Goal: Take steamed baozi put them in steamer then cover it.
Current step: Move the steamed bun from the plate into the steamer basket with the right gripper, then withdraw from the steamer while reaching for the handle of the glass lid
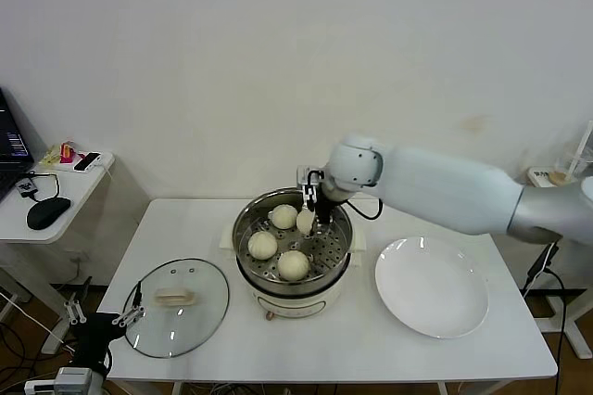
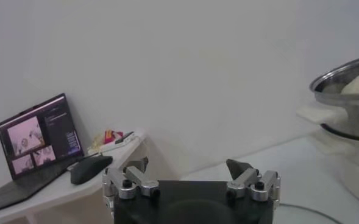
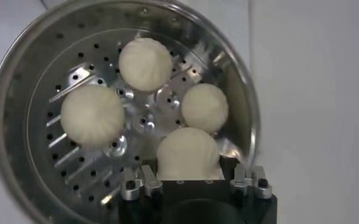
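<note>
Right gripper (image 3: 191,182) hangs inside the steamer (image 1: 243,228), its fingers closed on the fourth baozi (image 3: 188,152), held just above the perforated tray (image 3: 81,164). Judgement: lower until the bun rests on the bare patch of tray, then release and lift straight up, clear of the neighbours. Three baozi (image 3: 92,114) already sit on the tray. White plate (image 1: 432,286) on the desk (image 1: 371,349) holds nothing. Glass cover (image 1: 176,307) lies beside the steamer; left gripper (image 2: 191,182) waits near it, fingers spread.
</note>
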